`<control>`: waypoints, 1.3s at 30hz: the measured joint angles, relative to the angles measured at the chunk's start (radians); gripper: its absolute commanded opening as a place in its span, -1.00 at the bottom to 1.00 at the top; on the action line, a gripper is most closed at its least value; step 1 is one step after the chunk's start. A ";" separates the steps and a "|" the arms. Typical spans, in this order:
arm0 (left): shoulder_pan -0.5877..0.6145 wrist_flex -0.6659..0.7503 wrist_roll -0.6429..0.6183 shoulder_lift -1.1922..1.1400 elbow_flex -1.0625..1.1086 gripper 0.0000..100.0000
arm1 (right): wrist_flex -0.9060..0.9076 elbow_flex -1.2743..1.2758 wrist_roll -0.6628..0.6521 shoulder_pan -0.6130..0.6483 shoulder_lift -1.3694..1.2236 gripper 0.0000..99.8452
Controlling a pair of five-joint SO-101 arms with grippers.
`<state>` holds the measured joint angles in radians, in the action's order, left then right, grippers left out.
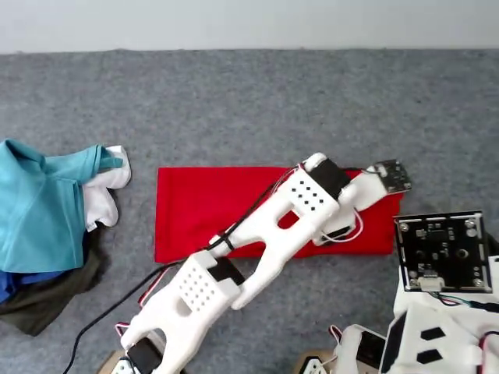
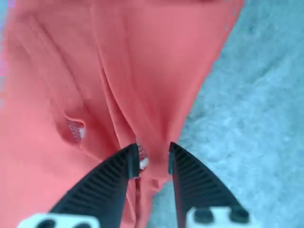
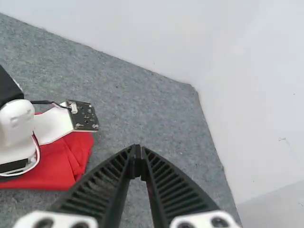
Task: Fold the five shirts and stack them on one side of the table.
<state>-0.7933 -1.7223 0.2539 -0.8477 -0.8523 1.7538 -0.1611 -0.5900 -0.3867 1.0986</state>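
A red shirt (image 1: 203, 210) lies folded into a long rectangle in the middle of the grey table. My left arm (image 1: 312, 199) stretches over it to its right end. There my left gripper (image 2: 151, 154) is shut on a bunched fold of the red shirt (image 2: 142, 71) near its edge. Several other shirts lie heaped at the table's left side: teal (image 1: 39, 202), white (image 1: 105, 195), blue (image 1: 12, 284) and dark olive (image 1: 39, 300). My right gripper (image 3: 138, 159) is shut on nothing, above the table to the right of the red shirt (image 3: 61, 161).
My right arm (image 1: 444, 253) stands at the front right corner. A white wall (image 1: 234, 23) borders the table's far edge, and a white wall (image 3: 247, 71) also closes its right side. Bare grey carpet (image 1: 257, 101) lies behind the red shirt.
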 measured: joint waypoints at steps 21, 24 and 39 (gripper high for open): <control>0.130 0.124 -0.005 0.002 0.130 -0.79 | 0.000 0.000 0.000 0.000 0.000 -0.97; 0.124 0.068 -0.006 0.002 0.035 -0.78 | 0.000 0.000 0.000 0.000 0.000 -0.97; 0.428 -0.011 -0.117 0.278 0.141 -0.57 | 0.000 0.000 0.000 0.000 0.000 -0.97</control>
<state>-0.3652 -1.7331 0.1373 -0.5700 -0.7112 1.7538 -0.1611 -0.5900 -0.3867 1.0986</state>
